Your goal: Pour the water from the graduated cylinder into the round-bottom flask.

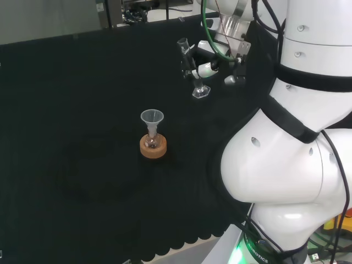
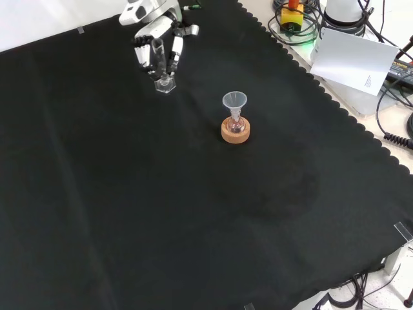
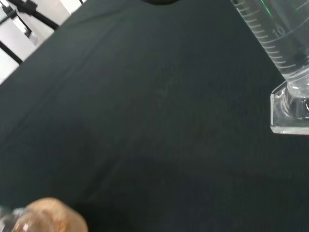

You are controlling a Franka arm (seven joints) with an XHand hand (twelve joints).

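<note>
The graduated cylinder is held above the cloth, long axis tilted; the hand has its fingers curled around its tube; the round-bottom flask, funnel-topped, stands well apart, toward the front view's lower right of the cylinder.

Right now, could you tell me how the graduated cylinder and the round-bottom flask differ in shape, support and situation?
The graduated cylinder is tall and slim with its own clear foot; the round-bottom flask is short and sits in a cork ring. The flask carries a funnel in its neck; the cylinder's top is bare. The hand has its fingers around the cylinder, while the flask stands apart, untouched. Both are clear, but only the flask is upright on the black cloth; the cylinder is held above it.
</note>
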